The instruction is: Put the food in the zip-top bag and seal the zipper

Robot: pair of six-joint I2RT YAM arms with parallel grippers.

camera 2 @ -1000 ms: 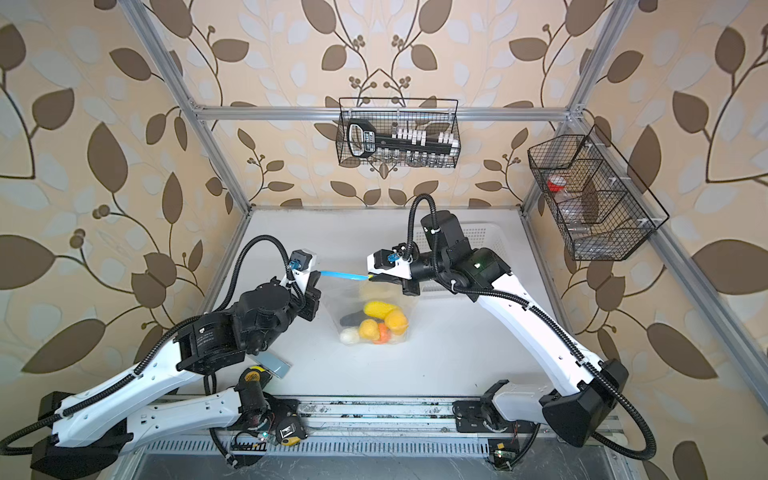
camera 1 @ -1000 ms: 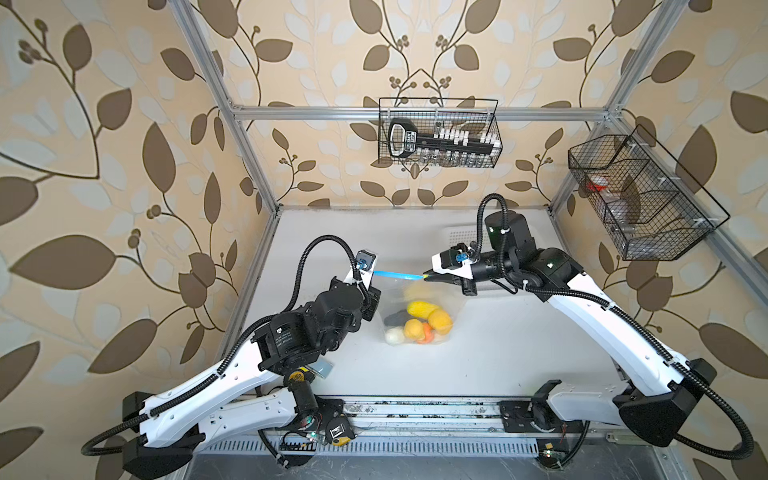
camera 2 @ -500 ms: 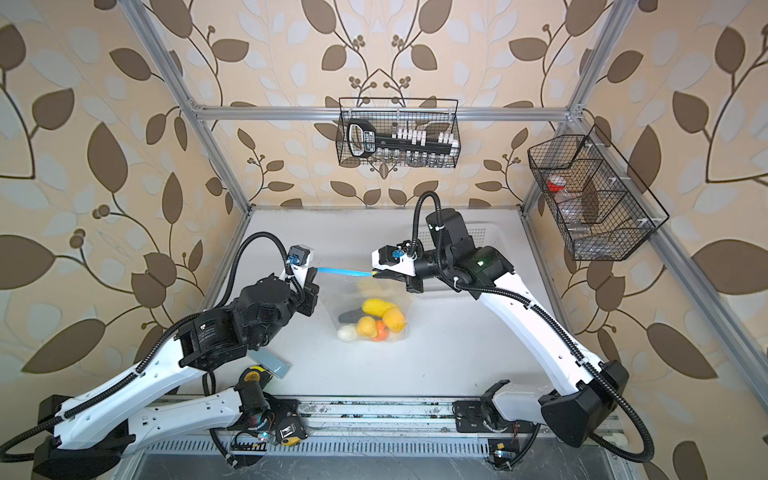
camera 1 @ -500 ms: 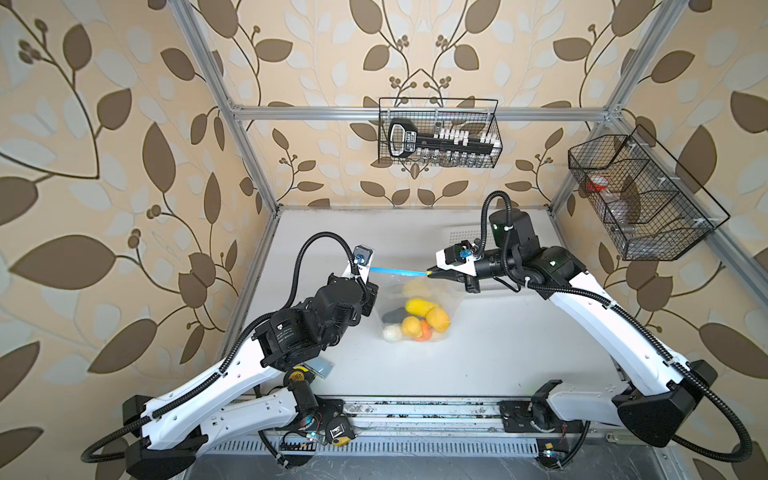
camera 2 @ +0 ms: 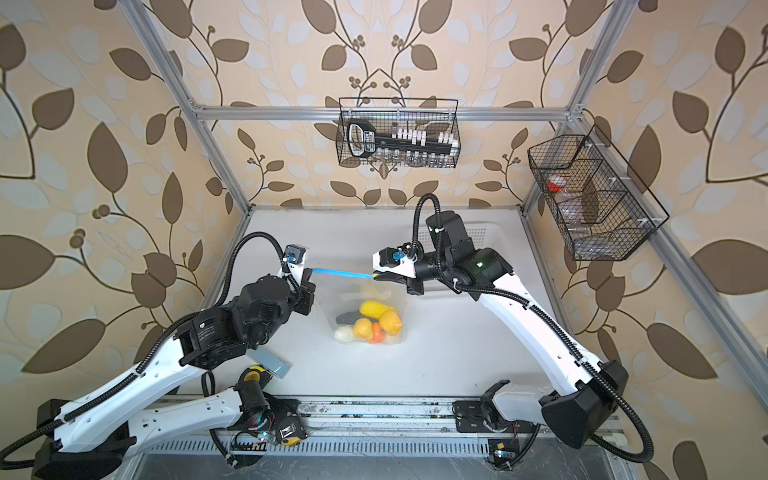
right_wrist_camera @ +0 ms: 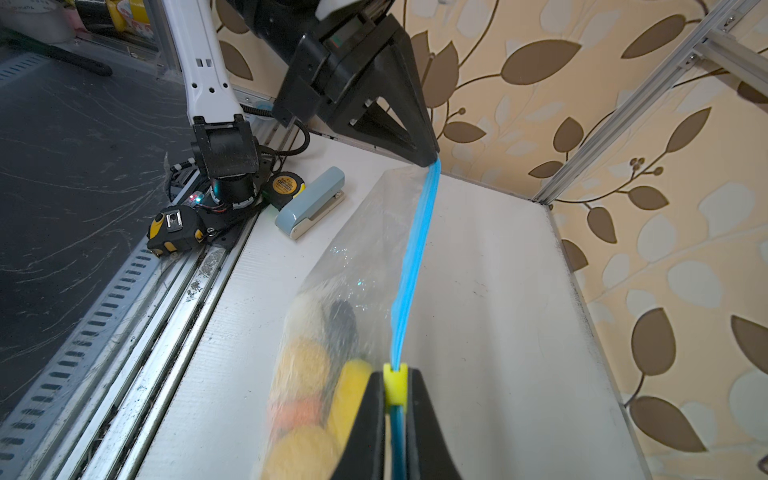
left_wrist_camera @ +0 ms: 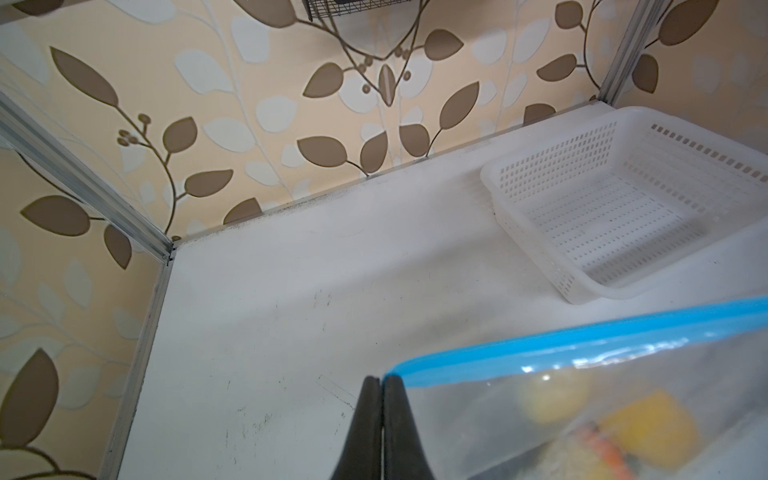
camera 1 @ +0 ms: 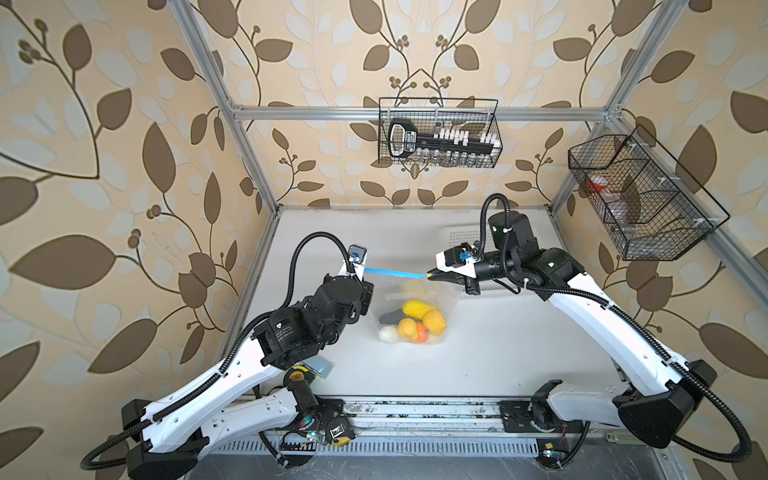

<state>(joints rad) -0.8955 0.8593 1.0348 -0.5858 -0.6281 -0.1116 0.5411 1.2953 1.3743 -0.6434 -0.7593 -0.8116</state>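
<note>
The zip-top bag [camera 1: 415, 297] hangs between my two grippers in both top views, its bottom resting on the white table. The food [camera 1: 415, 322], yellow, orange, white and dark pieces, lies inside it [camera 2: 374, 322]. The zipper [camera 1: 395, 273] is a taut blue strip stretched from one gripper to the other. My left gripper [left_wrist_camera: 382, 380] is shut on the bag's top corner at the strip's end [camera 1: 362, 270]. My right gripper [right_wrist_camera: 395, 374] is shut on the yellow tab [right_wrist_camera: 395, 384] at the other end [camera 2: 376, 275], with blue strip [right_wrist_camera: 415, 257] running away toward the left gripper.
A white perforated basket [left_wrist_camera: 623, 216] stands at the back right, behind my right arm [camera 2: 490, 237]. A blue-grey stapler [right_wrist_camera: 311, 201] and a yellow tape measure [right_wrist_camera: 284, 187] lie at the front left edge. Wire baskets [camera 1: 440, 133] hang on the back and right walls.
Both grippers keep their hold. The left gripper and the bag have drifted slightly left, and the blue strip between the grippers is a little longer.
</note>
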